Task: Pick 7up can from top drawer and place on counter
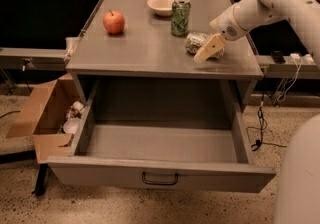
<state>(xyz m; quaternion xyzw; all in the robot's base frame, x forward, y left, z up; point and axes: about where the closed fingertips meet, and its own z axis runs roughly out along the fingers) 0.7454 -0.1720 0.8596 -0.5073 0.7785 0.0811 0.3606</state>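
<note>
The 7up can (195, 41), pale, silver-green and dented, lies on its side on the counter (145, 50) at the right, near the front edge. My gripper (204, 51) comes down from the upper right and is right at the can, against its right side. The top drawer (160, 143) is pulled fully open below the counter and nothing shows inside it. Its black loop handle (160, 178) is on the front panel.
A darker green smooth can (180, 16) stands upright just behind the 7up can. A white bowl (162, 4) sits at the back and a red apple (114, 22) at the left. An open cardboard box (47, 118) of rubbish stands on the floor to the left.
</note>
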